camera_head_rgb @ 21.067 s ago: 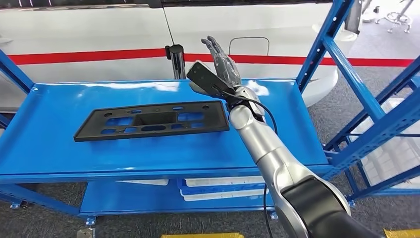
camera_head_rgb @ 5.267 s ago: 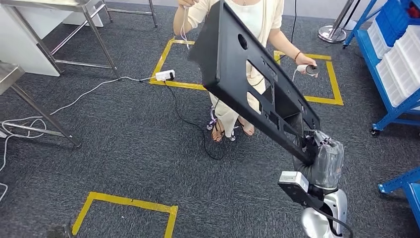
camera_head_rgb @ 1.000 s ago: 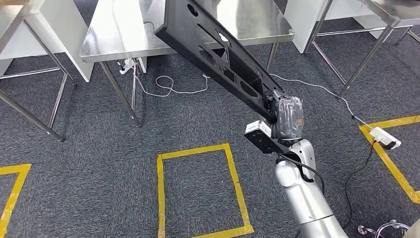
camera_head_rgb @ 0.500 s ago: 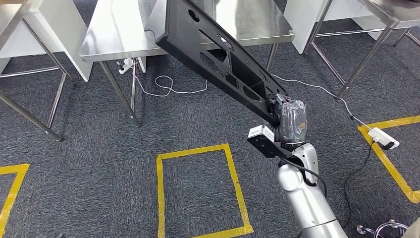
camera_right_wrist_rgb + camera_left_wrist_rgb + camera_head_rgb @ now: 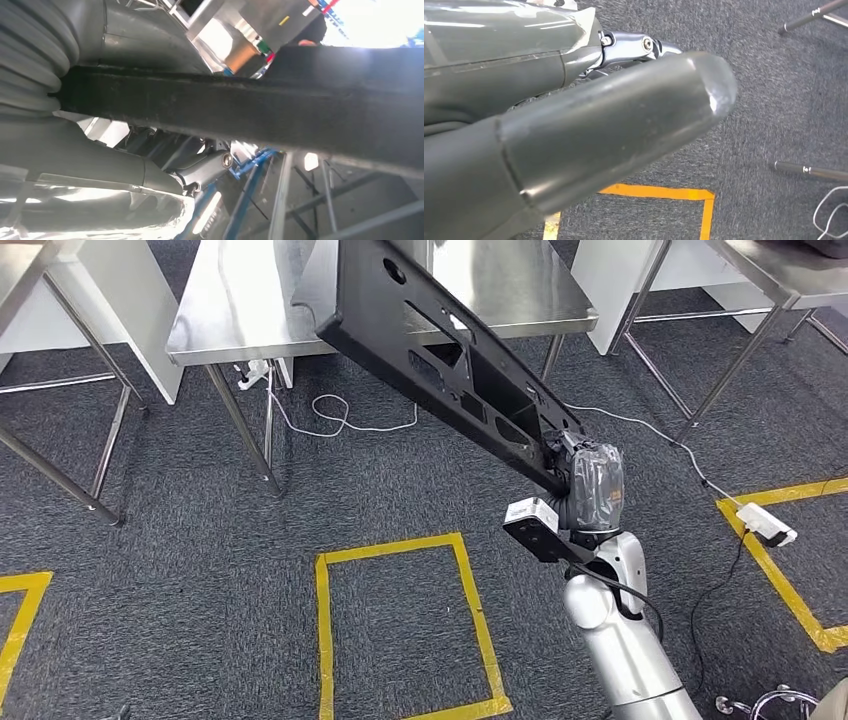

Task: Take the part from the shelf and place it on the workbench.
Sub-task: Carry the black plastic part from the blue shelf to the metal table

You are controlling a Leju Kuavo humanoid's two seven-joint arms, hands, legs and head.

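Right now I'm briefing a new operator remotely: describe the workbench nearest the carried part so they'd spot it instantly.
Start from the long black part held up by the robot's right hand. Its far end reaches over a steel workbench standing on grey carpet. Unlike the neighbouring tables to either side, this one has a coiled white cable lying on the floor beneath it.

**Occlusions and cut-offs**

Part (image 5: 440, 350): far end runs off the head view at 12 o'clock; near end hidden inside the right hand (image 5: 592, 485), whose fingers are masked by a glossy cover. Workbench (image 5: 240, 310) cropped at 12 o'clock. Left hand (image 5: 574, 145): close grey blur, finger positions unreadable. Right wrist view: part's edge blurred, its background overexposed.
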